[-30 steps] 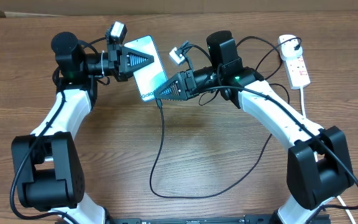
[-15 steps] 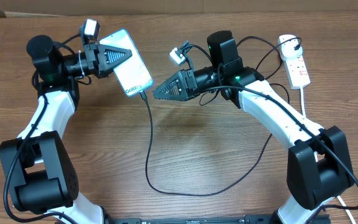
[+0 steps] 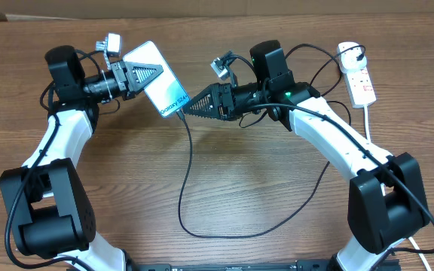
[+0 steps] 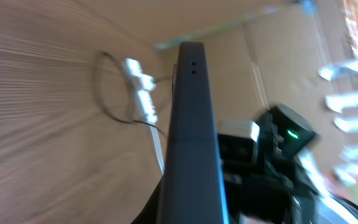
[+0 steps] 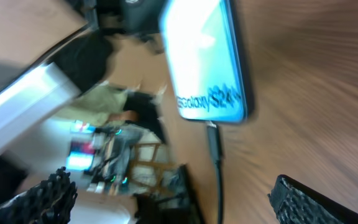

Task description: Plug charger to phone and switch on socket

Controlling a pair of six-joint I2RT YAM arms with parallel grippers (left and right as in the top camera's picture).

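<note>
Left tool clamps the phone at 11 o'clock, charger seated in it. Right tool, wide, should stay at the phone's plugged end and go down with it to the table.

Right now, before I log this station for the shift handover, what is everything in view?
phone: one, cyan screen with a black rim, held at the far left of centre.
charger cable: one, black, plugged into the phone, looping across the table.
power strip: one, white, far right corner.
cord: one, white, running from the power strip toward the near edge.
table: one, brown wood.
left end effector: one, black, shut on the phone.
right end effector: one, black, open, beside the phone's plugged end.
</note>
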